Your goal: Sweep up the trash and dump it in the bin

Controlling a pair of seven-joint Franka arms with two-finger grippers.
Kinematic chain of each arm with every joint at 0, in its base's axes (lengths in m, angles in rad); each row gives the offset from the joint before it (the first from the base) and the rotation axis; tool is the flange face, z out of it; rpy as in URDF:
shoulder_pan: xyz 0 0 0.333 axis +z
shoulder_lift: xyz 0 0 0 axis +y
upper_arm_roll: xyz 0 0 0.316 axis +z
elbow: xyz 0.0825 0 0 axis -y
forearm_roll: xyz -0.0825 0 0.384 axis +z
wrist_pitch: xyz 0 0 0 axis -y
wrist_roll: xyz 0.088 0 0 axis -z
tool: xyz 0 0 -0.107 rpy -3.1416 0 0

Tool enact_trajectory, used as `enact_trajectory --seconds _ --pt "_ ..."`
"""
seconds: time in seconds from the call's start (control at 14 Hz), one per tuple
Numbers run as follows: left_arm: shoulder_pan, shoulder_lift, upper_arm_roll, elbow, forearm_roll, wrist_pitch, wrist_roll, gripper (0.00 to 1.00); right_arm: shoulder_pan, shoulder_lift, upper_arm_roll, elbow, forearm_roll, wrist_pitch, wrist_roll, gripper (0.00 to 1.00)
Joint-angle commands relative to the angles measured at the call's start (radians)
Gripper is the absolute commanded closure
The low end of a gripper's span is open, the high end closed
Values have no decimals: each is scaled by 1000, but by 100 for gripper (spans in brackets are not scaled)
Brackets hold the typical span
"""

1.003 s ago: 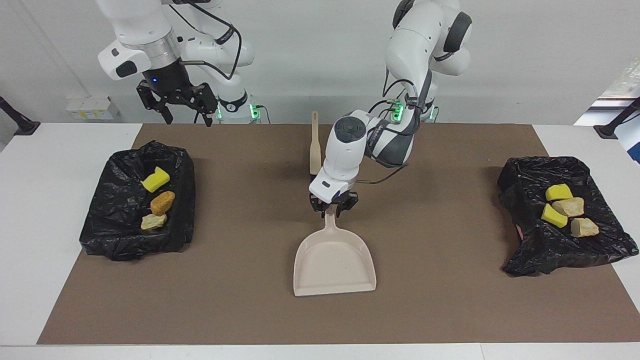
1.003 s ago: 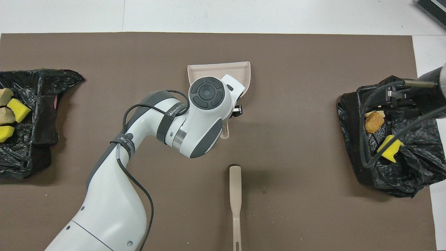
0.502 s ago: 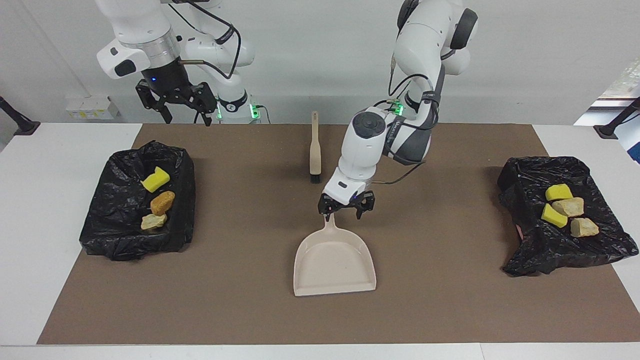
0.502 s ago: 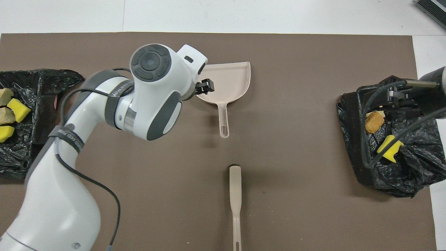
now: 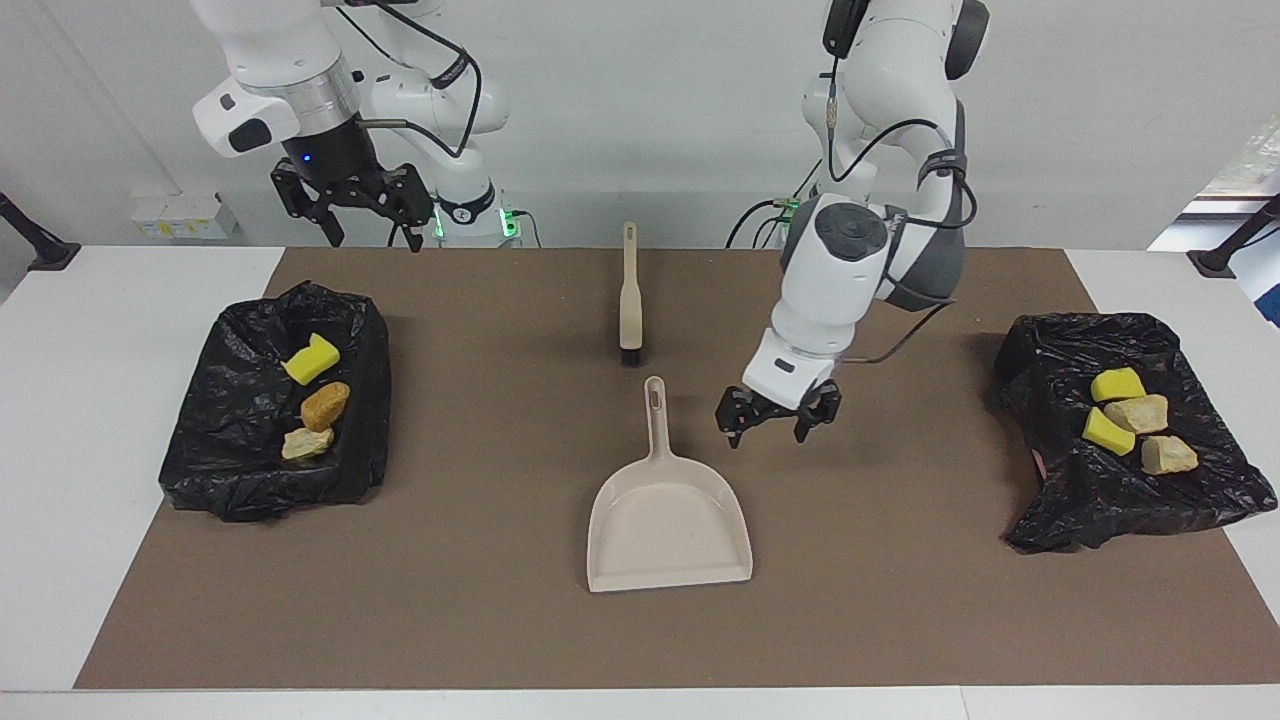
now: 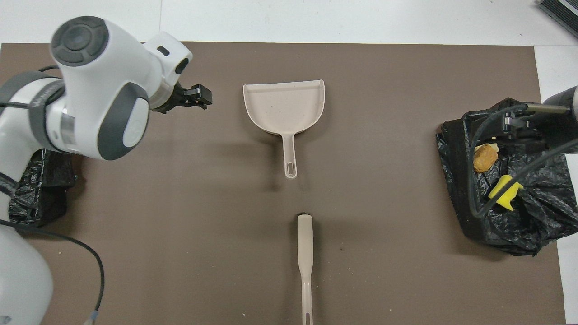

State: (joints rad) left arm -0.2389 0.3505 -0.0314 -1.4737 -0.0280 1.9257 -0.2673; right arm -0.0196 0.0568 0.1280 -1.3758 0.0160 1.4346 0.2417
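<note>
You have all 7 lumps of trash off the mat: 3 in the bin at the right arm's end, 4 in the bin at the left arm's end. The dustpan lies flat and empty mid-mat, the brush nearer the robots, apart from it. Judged from this, the step is retreat: keep the left hand up as it swings away, so you do not clip the dustpan handle or that end's bin. Left hand: hangs high over bare mat well away from the handle, pointing down, fingers spread wide, holding nothing. Right hand: waits raised over the worktop's robot-side edge near its bin, open, empty
</note>
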Motion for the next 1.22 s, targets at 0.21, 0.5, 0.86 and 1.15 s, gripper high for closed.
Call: enact_trajectory --seconds 0.21,0.5,0.86,1.15 --pt "147 -117 -5 -33 -9 -148 266 0 -22 -9 1 -5 12 6 -16 0" --pt "161 -195 7 -65 37 -227 272 0 -20 -9 1 -5 6 4 -16 0" --pt "162 -315 7 -169 62 -264 277 0 -6 -9 8 3 -31 -8 -15 0" --pt "170 -355 10 -157 59 -319 283 0 -6 -15 18 -5 -48 -30 -16 0"
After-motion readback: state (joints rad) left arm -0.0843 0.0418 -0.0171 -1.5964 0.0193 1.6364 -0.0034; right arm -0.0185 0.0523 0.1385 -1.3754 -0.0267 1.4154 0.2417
